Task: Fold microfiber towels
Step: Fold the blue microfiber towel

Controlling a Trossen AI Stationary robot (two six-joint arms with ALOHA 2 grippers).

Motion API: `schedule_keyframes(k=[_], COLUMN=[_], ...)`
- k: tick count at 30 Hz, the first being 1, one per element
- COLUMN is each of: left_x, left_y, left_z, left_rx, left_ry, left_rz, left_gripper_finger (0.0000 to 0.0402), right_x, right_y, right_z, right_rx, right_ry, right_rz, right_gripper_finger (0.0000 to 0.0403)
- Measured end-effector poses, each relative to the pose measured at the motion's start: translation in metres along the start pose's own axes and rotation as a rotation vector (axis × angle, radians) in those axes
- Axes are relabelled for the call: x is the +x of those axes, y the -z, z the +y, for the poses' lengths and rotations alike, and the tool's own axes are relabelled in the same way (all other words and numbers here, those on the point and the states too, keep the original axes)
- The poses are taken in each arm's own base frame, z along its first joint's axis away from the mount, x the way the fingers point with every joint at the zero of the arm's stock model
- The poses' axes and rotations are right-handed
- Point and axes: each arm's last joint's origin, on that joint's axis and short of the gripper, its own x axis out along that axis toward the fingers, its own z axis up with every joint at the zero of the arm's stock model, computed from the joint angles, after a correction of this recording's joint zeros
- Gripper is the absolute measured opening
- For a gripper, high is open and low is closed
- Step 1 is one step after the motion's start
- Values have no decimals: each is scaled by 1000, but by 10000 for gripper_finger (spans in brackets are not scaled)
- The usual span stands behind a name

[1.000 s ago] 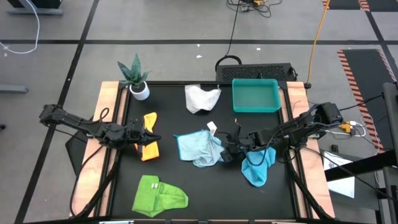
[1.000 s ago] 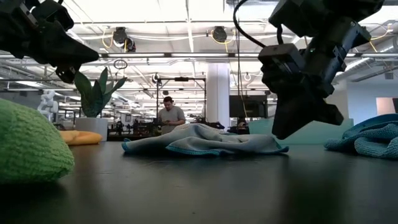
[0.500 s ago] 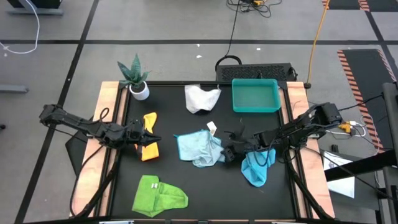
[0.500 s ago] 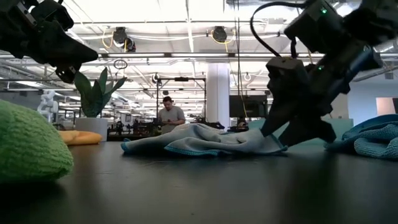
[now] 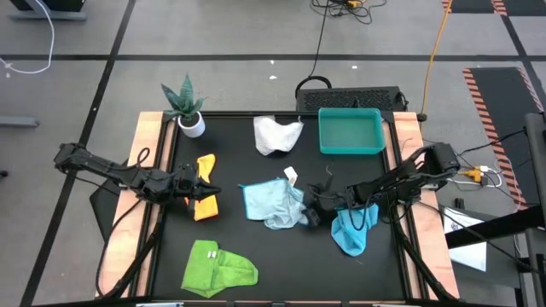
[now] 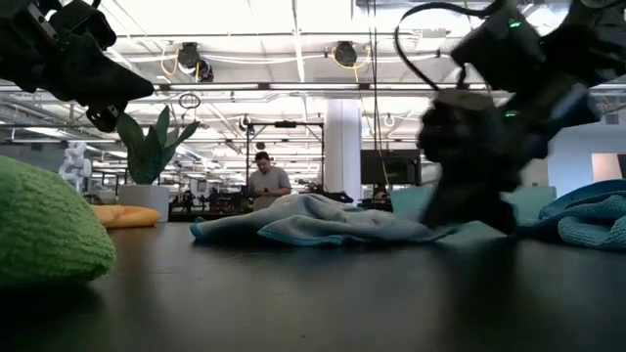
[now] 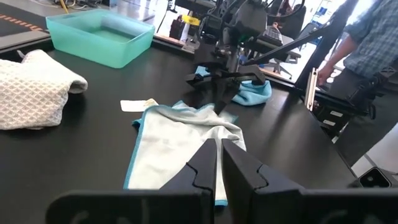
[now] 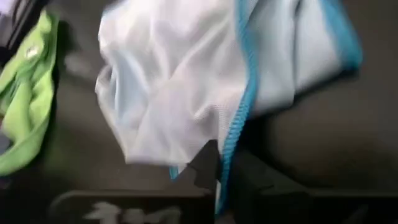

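Right hand (image 5: 312,211) pinching light blue towel (image 5: 271,203) edge, grip blurred

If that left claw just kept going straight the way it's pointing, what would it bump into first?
Probably the light blue towel: the shut left gripper points straight over it. Beyond that lies the right gripper. Depth is hard to judge, so it might pass just above the cloth.

Five towels (image 5: 275,203), one tray (image 5: 351,131), one plant (image 5: 184,102)

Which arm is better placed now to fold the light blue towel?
The right. Its claw is shut at the light blue towel's edge, while the left claw hovers above the yellow-orange towel.
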Motion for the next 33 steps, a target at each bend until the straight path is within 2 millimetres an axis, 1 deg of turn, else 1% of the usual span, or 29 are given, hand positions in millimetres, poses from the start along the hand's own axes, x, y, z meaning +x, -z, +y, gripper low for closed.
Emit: schedule_keyframes(k=[1, 5, 10, 13, 15, 19, 23, 25, 29, 33], left_x=[0, 0, 2, 6, 9, 18, 30, 36, 50, 77], left_y=[0, 0, 0, 3, 6, 11, 12, 13, 19, 18], left_z=[0, 0, 0, -1, 0, 1, 4, 6, 15, 25], left_rx=[1, 0, 1, 9, 17, 23, 16, 11, 12, 83], left_ry=[0, 0, -2, -13, -26, -54, -78, -98, -147, -153], left_rz=[0, -2, 4, 31, 61, 94, 89, 87, 128, 260], left_gripper_finger=[24, 24, 24, 24, 24, 24, 24, 24, 24, 39], right_x=[-4, -24, -48, -59, -64, -73, -81, -84, -86, -86], right_y=[0, -10, -18, -19, -21, -33, -52, -60, -67, -69], right_z=[0, 10, 26, 31, 35, 49, 67, 72, 70, 65], right_rx=[4, 26, 56, 82, 79, 2, -80, -109, -141, -147], right_ry=[0, -77, -129, -110, -91, -112, -157, -142, -93, -65], right_rz=[15, 48, 222, 344, 373, 307, 238, 233, 252, 266], right_gripper_finger=[8, 2, 1, 1, 1, 1, 0, 0, 0, 0])
